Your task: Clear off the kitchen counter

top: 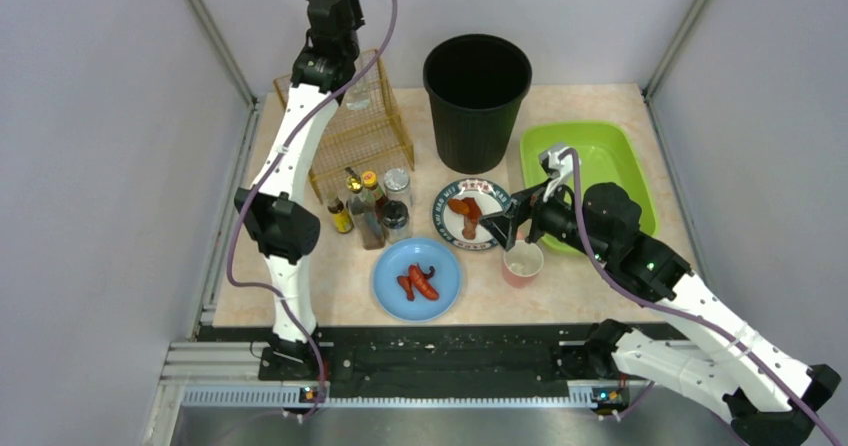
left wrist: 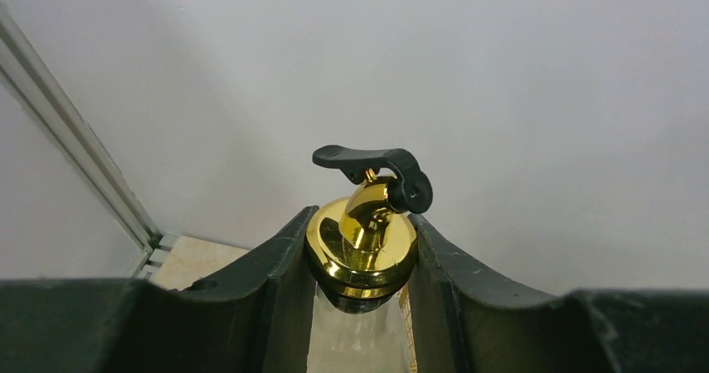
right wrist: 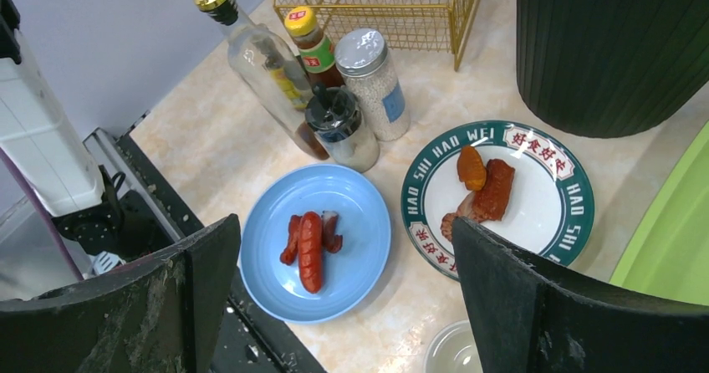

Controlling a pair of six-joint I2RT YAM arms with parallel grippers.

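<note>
From my console, the left hand [left wrist: 359,306] is pinching a clear glass bottle [left wrist: 358,339] just under its gold pourer [left wrist: 361,241], one finger pressed to each side of the neck. The black flip cap [left wrist: 376,166] sticks up against the grey wall. The top camera shows that arm reaching high at the back, above the gold wire basket [top: 362,126] (I cannot make out the held bottle there). The right hand [top: 505,228] is spread wide and holds nothing. It hangs high over the worktop [top: 560,291], well above a pink cup [top: 522,263] that stands between the green-rimmed white plate [top: 470,214] and the lime-green tray [top: 590,171]. That plate carries pieces of browned meat [right wrist: 489,191]. Near it, towards me, is a blue plate [top: 417,279] with red sausages [right wrist: 309,247]. Behind the blue plate, close to the basket, is a tight cluster: a second pourer bottle [right wrist: 263,68], a yellow-capped sauce bottle [right wrist: 313,47], a silver-lidded shaker [right wrist: 376,80] and a black-lidded jar [right wrist: 339,126]. A black bin [top: 477,96] stands at the back of the worktop, between basket and tray. The worktop itself is the speckled beige-pink slab under all of this.
</note>
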